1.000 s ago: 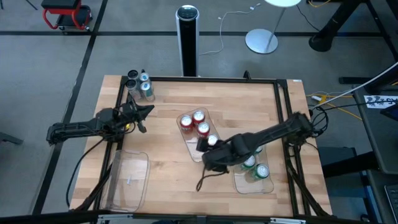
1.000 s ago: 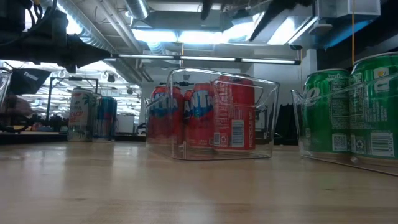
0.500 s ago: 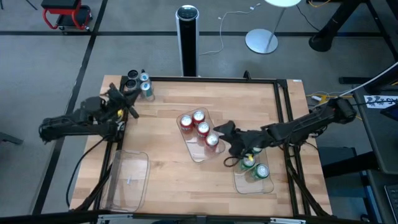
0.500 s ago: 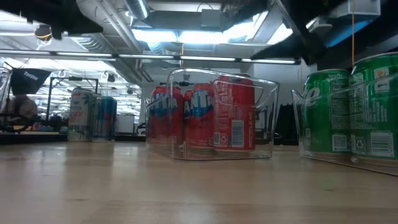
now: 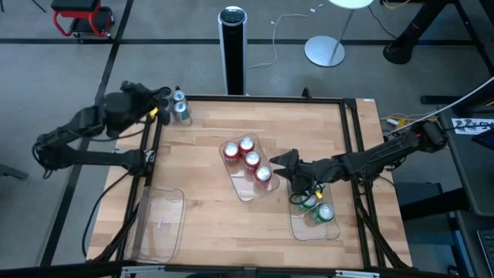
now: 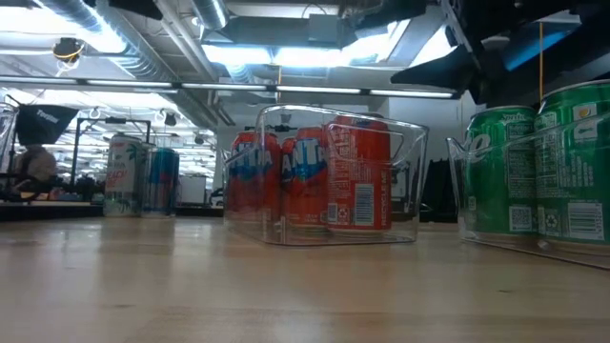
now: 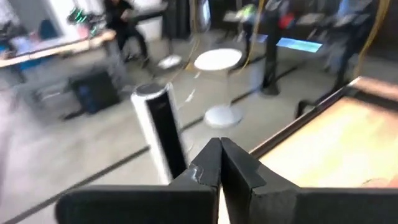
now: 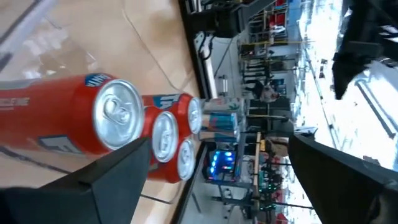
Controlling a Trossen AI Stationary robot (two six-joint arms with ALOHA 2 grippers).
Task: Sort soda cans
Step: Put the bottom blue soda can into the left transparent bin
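Right gripper [image 5: 287, 160] wide open, empty, beside the middle tray [image 5: 231, 165] of red cans [image 5: 252, 159]. Left gripper [image 5: 164, 96] shut, empty, over the silver cans [image 5: 179, 106] at the far left corner. Best opened above one can, lowered straight, clear of neighbours. Green cans [image 5: 324, 212] in the near right tray.

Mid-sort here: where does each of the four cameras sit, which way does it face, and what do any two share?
High: overhead, facing down; both arms, left gripper, right gripper.
Low: table height, facing level at the red cans in their tray.
Left wrist: past shut fingers toward the black cylinder.
Right wrist: between open fingers at red cans.
Shared: red cans, high, low, right wrist.
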